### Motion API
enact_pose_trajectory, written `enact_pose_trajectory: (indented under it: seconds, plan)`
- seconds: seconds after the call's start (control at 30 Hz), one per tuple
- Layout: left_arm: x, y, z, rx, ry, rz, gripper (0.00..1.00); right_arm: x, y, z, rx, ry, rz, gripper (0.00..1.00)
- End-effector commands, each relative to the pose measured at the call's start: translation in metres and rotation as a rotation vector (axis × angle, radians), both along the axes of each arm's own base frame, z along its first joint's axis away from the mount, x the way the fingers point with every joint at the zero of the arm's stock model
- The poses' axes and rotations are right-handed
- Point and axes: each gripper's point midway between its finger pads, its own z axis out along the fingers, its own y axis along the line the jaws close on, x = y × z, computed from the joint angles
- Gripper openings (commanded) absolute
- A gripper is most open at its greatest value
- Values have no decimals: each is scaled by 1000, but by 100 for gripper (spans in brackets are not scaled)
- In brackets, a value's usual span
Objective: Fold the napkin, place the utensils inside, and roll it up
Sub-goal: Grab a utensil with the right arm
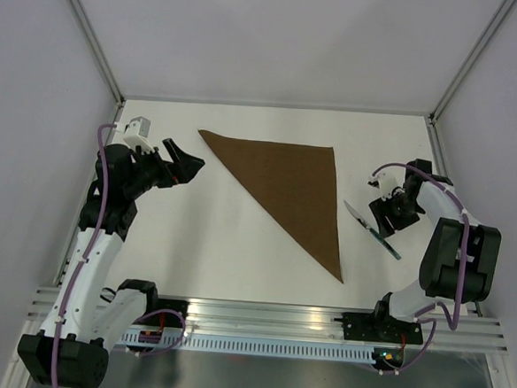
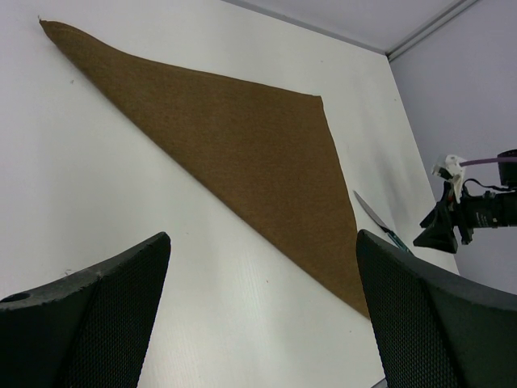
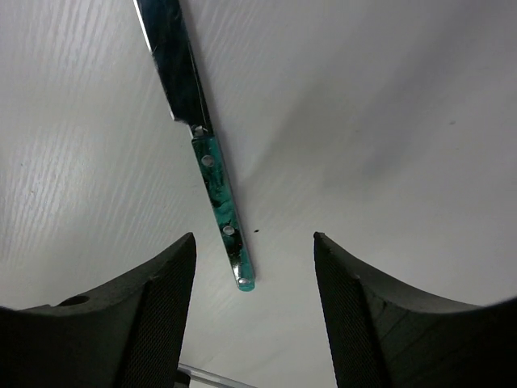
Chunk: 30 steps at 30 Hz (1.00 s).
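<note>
Knife (image 3: 212,162) lies flat under the right hand (image 3: 253,238), jaws parted.

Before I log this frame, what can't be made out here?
Right wrist view: knife blade tip, cut off by the top edge.
Left wrist view: napkin near corner and knife handle end, behind a finger of the left tool.
Top view: napkin's layer count, too flat to tell.

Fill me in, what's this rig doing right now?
The napkin lies folded into a triangle on the table. The knife lies on the table beside its right edge, not yet on the cloth. The right gripper hangs open over the knife's handle, not gripping. The left gripper is open left of the napkin, holding nothing.
</note>
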Motion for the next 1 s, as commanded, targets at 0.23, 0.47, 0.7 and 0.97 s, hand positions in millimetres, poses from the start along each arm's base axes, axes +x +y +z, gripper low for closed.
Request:
enact_pose_trajectory:
  seconds: [0.23,0.47,0.7,0.97]
  plan:
    - [0,-5,19,-34,-37,-18,100,-10,0,-19,-58,-4,115,69]
    - [1,-4,17,-33,-32,-12,100,-5,2,-37,-96,3,126,68]
    - [1,-2,13,-19,-26,-3,100,-8,4,-52,-121,21,144,49]
    - [4,-2,11,-20,-15,1,100,-24,0,-64,-159,48,161,8]
